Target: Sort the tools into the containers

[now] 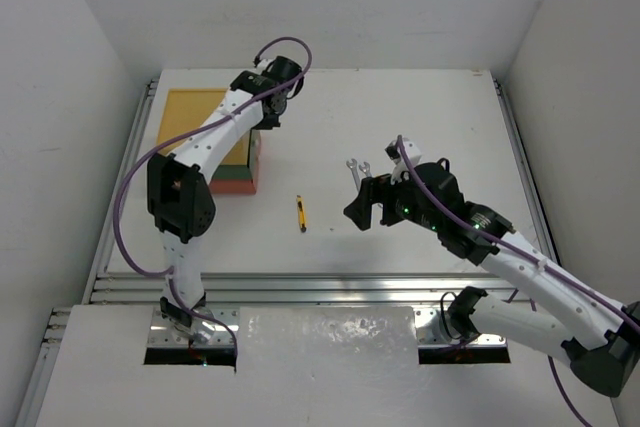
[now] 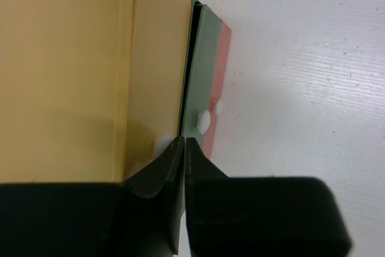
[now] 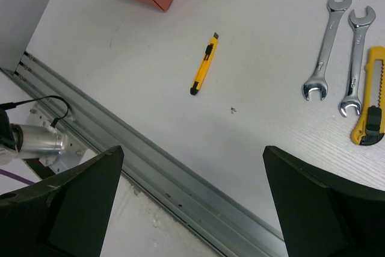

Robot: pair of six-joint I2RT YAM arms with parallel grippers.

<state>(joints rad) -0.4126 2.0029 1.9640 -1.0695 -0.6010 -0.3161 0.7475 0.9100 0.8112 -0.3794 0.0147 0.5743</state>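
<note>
Your left end effector [image 2: 183, 148] is pinching closed on nothing, yellow drawer [image 2: 60, 76] ahead; your right end effector [image 3: 192, 164] is gaping wide, wrenches [image 3: 326, 46] ahead-right.

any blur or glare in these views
Left wrist: shut left gripper is a dark, soft-edged mass, yellow drawer slightly soft. Right wrist: slim yellow utility knife sharp, open right gripper dark and blurred. Top external: even light, sheen on the crinkled sheet.
</note>
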